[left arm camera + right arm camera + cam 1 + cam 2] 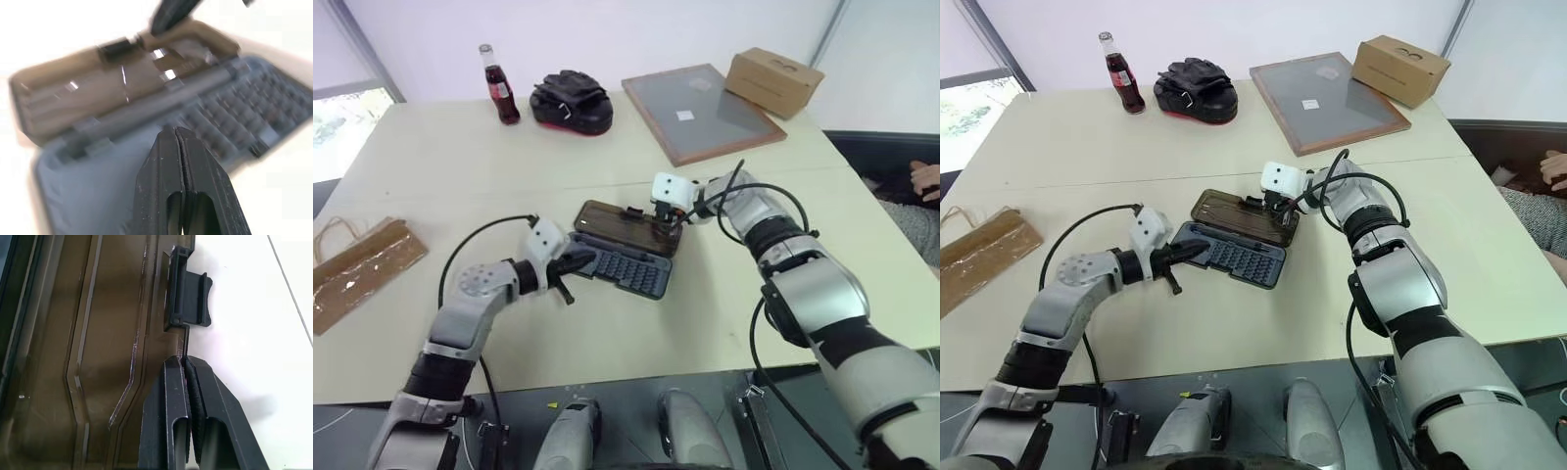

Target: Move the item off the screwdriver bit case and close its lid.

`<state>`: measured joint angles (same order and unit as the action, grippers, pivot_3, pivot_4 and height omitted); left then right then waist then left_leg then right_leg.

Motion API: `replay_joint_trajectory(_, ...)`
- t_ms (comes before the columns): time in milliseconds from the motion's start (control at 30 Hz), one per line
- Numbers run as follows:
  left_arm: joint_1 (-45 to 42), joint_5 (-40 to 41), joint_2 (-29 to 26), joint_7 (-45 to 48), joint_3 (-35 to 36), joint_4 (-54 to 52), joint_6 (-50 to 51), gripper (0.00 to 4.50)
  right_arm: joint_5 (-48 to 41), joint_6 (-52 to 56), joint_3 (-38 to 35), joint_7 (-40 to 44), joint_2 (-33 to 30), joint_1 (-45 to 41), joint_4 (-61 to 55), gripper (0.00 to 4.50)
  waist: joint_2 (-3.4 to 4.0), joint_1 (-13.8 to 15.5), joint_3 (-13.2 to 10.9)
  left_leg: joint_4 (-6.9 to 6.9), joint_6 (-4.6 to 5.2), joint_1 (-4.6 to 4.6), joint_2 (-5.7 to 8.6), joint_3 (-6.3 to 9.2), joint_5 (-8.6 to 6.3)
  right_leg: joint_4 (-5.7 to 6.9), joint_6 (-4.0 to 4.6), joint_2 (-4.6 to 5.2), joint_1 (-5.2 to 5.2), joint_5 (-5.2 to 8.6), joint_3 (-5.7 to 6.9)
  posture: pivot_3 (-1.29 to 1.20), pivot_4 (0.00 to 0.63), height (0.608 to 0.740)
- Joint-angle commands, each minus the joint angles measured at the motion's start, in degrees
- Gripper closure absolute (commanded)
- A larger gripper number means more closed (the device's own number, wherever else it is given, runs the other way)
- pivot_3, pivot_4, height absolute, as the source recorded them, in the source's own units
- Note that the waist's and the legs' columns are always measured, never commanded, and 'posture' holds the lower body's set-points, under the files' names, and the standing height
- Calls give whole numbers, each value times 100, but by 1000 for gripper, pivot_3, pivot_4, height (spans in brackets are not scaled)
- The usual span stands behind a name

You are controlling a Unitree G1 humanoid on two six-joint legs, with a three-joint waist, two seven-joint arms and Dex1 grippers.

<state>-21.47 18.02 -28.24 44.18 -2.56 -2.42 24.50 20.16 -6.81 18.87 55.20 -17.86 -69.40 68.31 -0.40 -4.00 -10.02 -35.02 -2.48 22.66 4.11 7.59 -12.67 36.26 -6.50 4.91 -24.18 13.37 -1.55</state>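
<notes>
The screwdriver bit case (628, 270) lies open at the table's middle, its dark tray holding rows of bits. Its smoky brown lid (625, 226) lies flat behind the tray. My right gripper (186, 363) is shut on the lid's thin far edge, right beside the dark latch tab (190, 296). My left gripper (587, 259) is shut and empty, its tip over the tray's left end (88, 191). The item, a flat brown paper bag (362, 269) with twine handles, lies at the table's left edge, well apart from the case.
Along the far side stand a cola bottle (498, 85), a black bundle (571, 101), a framed grey board (701, 111) and a cardboard box (773, 81). A person's hand (926, 181) shows at the right edge.
</notes>
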Motion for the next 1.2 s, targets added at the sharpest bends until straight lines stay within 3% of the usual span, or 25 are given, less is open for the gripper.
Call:
replay_joint_trajectory(33,-246,225,-15,-143,406,-208,59,4500,-126,-164,5,173,13,202,-893,4451,1,-2,0,0,0,0,0,2,0,0,0,0,-2,0,-2,0,150,740)
replay_joint_trajectory(367,-1128,515,91,-819,1307,646,75,4500,276,32,20,-721,-468,1793,-4676,4451,-1,26,-1,-8,-6,18,1,6,3,0,-2,3,-18,-1,-5,0,150,740)
replay_joint_trajectory(700,-1606,304,-25,-1035,1678,2228,-454,4500,321,748,31,-994,-426,2504,-6361,4451,-3,131,-1,-11,-9,21,2,2,5,0,-3,4,-18,-1,-3,0,150,740)
replay_joint_trajectory(867,-1550,311,9,-723,1483,2200,-527,4500,-97,1632,-110,-686,-259,2595,-6281,4451,-7,159,-2,-15,-10,28,3,-4,6,-1,-3,4,-18,-2,-1,0,150,740)
replay_joint_trajectory(1067,-970,628,-21,95,928,1085,188,4500,-818,2249,-411,-141,-277,1505,-4548,4451,-6,146,-3,-16,-10,29,3,-6,6,-1,-3,8,-18,-2,0,0,150,740)
replay_joint_trajectory(1200,-483,733,-220,571,596,471,562,4500,-969,2053,-393,150,-260,723,-3157,4451,-5,105,-3,-7,-9,29,-1,-9,6,0,-1,1,-26,-1,-2,0,150,740)
